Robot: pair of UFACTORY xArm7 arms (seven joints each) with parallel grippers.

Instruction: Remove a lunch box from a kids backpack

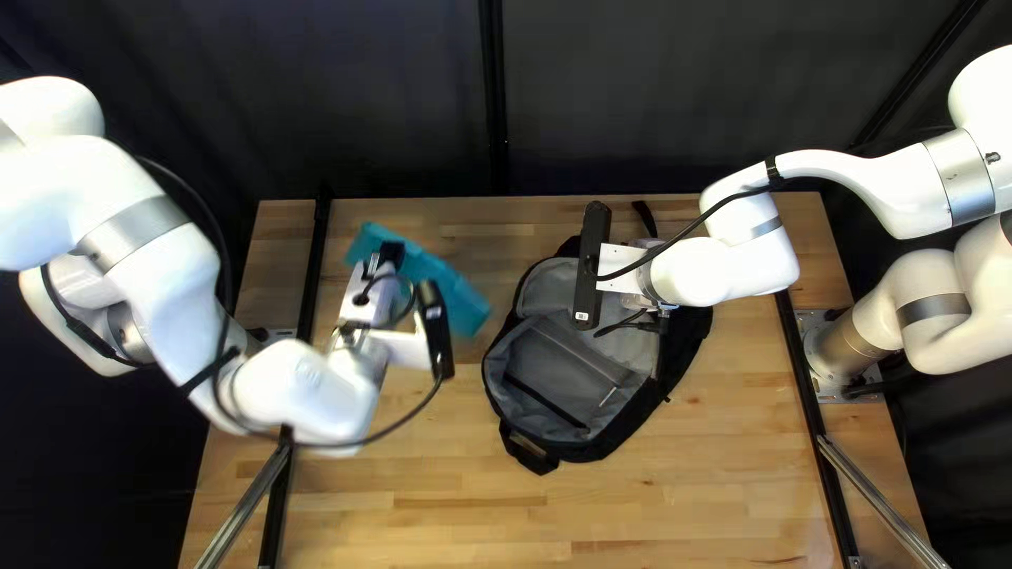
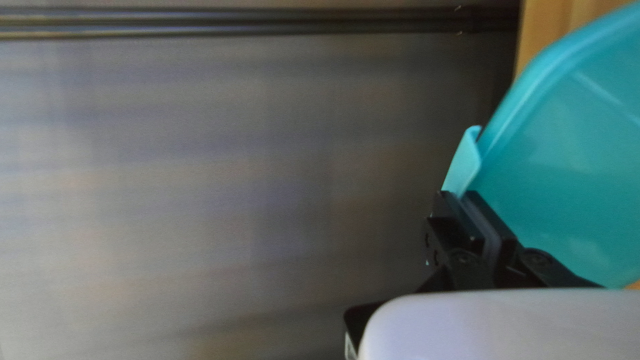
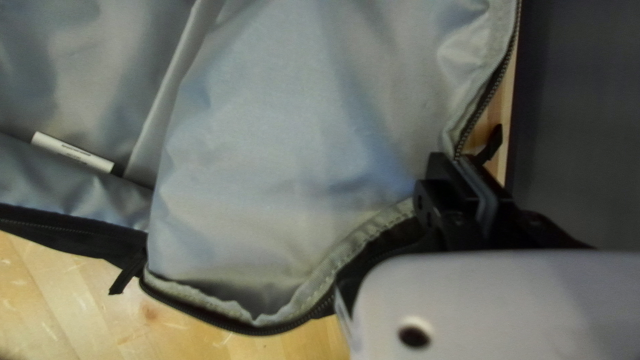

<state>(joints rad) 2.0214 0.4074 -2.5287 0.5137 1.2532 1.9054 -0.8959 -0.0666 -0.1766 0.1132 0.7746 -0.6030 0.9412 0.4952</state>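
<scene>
The fingers of the left gripper are pinching a raised tab at the edge of a teal lunch box. Those of the right gripper are closed on the zipped edge of a dark backpack with a pale grey lining.

The lunch box is out of the backpack, tilted and seemingly held above the desk, on the left side of the top left view. The step in hand looks like setting it down. The hold is at one edge only, so the box could swing or twist: a slow descent is best, turning it flat and letting its underside meet the desk before the pinch is eased. It should land well apart from the backpack. The right gripper would do well to keep the edge steady until then, and let go without dragging the bag.

The backpack lies open, its lining loosely creased, with a small white label inside. No other item shows in the part visible. Whether the lunch box holds anything cannot be told.
</scene>
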